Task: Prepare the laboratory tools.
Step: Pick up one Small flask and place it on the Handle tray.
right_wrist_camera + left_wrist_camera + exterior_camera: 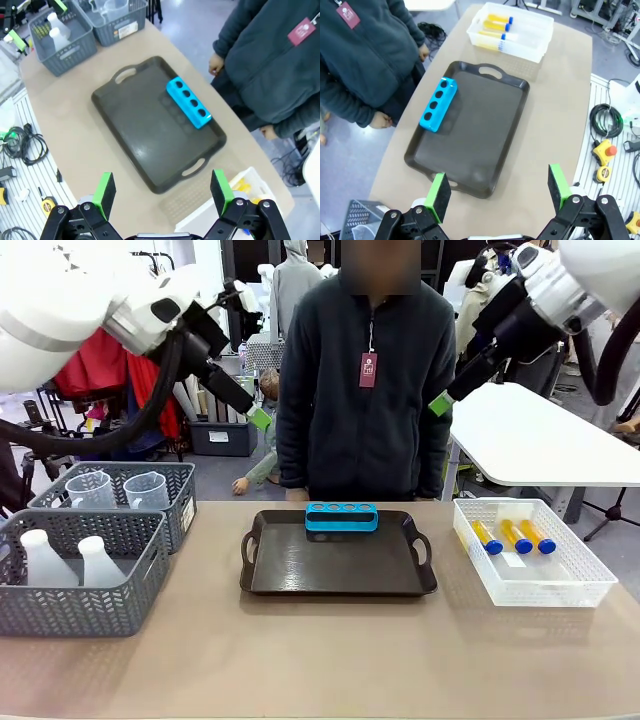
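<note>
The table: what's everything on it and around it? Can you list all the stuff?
table: one, tan, under everything
tray: one, dark brown, middle of the table
tube rack: one, blue with four holes, far edge of the tray
bin: one, see-through white, right of the tray
tubes: three, yellow with blue caps, lying in the bin
baskets: two, grey, left of the tray
flasks: two, white, nearer basket
beakers: two, clear, farther basket
person: one, dark jacket, far side
left end effector: black, green pads, open, raised
right end effector: black, green pads, open, raised
</note>
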`<state>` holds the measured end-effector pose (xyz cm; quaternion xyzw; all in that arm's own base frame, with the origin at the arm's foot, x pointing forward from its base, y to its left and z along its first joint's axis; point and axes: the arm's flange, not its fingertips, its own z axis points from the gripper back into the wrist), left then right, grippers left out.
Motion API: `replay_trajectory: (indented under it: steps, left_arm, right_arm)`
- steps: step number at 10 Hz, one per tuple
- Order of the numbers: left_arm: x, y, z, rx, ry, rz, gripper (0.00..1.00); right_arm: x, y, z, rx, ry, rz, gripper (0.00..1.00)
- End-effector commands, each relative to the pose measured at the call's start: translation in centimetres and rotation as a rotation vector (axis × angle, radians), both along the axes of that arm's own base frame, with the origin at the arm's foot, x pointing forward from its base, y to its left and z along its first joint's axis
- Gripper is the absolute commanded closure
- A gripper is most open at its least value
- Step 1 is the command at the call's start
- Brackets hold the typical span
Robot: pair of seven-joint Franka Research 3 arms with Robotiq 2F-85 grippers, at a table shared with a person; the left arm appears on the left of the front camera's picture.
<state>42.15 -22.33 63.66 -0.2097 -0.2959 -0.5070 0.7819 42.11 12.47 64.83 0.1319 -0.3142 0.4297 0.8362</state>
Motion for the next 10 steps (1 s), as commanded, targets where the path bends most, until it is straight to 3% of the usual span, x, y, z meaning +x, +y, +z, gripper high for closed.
replay_trajectory:
  steps: [1,10]
  left_arm:
    - [0.3,0.3,0.9,-0.017,-0.029,-0.017,0.0]
    - [1.2,1.6,2.6,0.0,-0.09,0.042,0.0]
  right_arm:
    - [0.8,-0.8,0.5,0.038,-0.048,0.031,0.0]
    - [1.0,-2.8,4.2,0.059,-0.101,-0.048,0.0]
